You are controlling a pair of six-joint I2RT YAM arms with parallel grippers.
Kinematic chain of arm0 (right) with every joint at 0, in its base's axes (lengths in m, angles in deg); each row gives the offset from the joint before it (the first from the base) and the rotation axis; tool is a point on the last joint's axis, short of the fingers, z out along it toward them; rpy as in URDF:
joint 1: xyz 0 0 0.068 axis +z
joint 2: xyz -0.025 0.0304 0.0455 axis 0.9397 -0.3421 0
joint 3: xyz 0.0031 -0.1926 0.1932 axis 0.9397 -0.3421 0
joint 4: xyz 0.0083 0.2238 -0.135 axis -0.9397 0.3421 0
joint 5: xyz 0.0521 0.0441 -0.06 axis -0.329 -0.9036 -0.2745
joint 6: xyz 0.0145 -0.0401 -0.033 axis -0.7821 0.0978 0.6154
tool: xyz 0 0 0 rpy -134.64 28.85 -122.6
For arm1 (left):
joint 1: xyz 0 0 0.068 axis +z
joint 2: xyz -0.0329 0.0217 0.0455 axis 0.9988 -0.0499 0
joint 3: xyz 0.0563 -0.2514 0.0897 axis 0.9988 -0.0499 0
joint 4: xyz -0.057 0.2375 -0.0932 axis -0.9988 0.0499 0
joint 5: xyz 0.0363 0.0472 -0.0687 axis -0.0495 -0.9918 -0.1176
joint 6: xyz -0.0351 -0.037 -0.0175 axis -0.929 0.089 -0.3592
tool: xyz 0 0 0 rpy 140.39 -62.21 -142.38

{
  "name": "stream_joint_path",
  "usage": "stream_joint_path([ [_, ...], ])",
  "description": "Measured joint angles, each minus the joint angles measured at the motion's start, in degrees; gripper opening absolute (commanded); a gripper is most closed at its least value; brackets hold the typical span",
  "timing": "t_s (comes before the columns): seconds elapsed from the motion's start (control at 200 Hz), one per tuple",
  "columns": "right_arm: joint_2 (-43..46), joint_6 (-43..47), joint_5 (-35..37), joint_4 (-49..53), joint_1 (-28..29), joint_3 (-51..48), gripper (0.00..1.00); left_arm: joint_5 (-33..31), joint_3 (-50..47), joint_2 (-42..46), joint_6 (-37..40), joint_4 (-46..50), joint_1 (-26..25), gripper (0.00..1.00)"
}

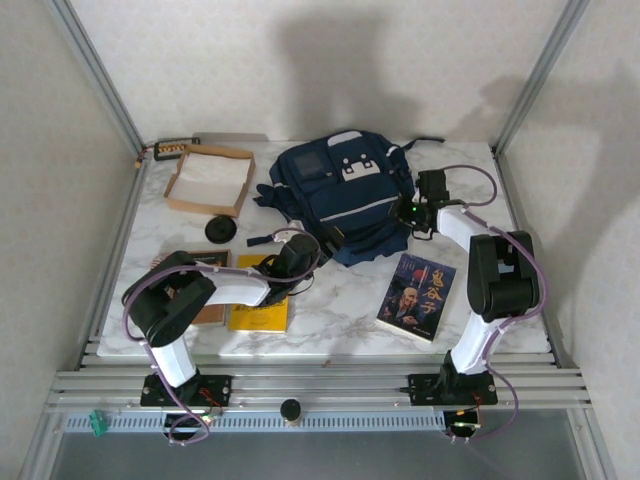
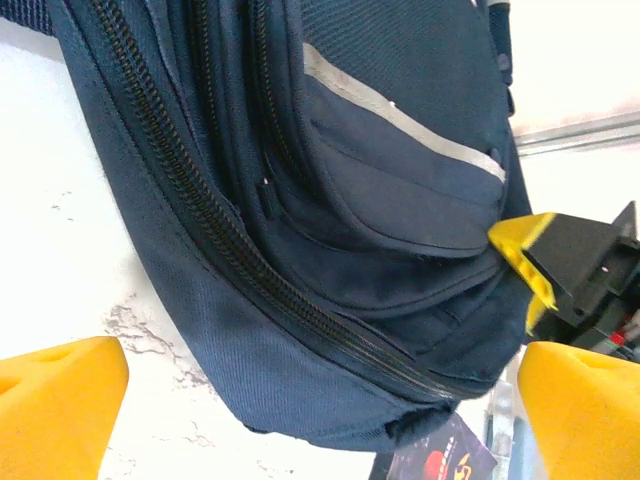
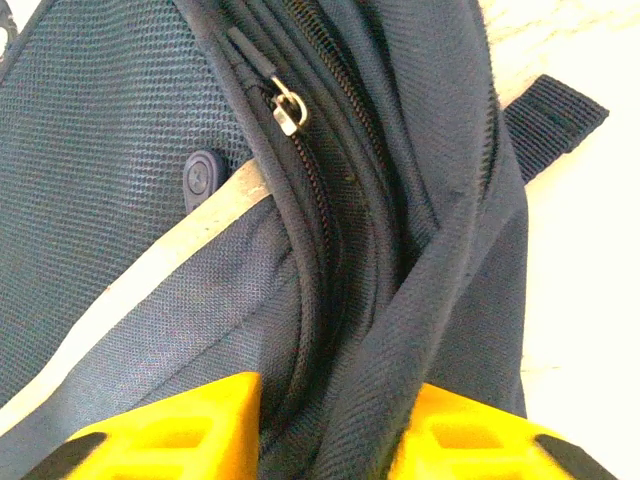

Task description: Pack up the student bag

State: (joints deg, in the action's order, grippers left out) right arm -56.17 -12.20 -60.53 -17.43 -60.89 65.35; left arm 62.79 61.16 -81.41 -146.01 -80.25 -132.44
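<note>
The student bag (image 1: 340, 200) is navy with a pale stripe, the table (image 1: 340, 312) white grey-veined marble, one book (image 1: 258, 316) yellow

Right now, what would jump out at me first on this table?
A big navy backpack sits at the back middle of the marble table. The right gripper pinches a fold of its fabric beside a zipper, while the left gripper gapes open at its near edge. A book with Chinese lettering lies front right.

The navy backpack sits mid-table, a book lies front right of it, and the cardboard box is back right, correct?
No: the top view shows the cardboard box at the back left, not right. The backpack and book are as you said.
</note>
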Motion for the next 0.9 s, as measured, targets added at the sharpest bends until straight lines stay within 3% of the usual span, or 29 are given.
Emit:
stream_joint_path([
  [0.075, 0.04, 0.02, -0.22, 0.31, -0.20, 0.00, 0.03, -0.55, 1.14, -1.27, -0.02, 0.07, 0.00, 0.99],
  [0.145, 0.22, -0.15, -0.50, 0.26, -0.24, 0.00, 0.00, -1.07, 1.79, -1.99, 0.00, -0.02, 0.00, 0.99],
  [0.546, 12.55, -4.92, -3.39, -0.22, 1.18, -5.53, 0.00, -0.87, 5.68, -3.41, 2.38, 0.63, 2.51, 0.99],
  [0.706, 20.06, -10.40, -1.27, -1.38, 6.29, -10.32, 0.00, 0.85, 7.37, -2.69, 5.70, 3.32, 6.71, 0.99],
  [0.896, 25.92, -22.08, 5.53, -5.64, 17.00, -16.90, 0.01, 3.23, 10.84, -0.59, 11.28, 9.81, 11.96, 0.99],
])
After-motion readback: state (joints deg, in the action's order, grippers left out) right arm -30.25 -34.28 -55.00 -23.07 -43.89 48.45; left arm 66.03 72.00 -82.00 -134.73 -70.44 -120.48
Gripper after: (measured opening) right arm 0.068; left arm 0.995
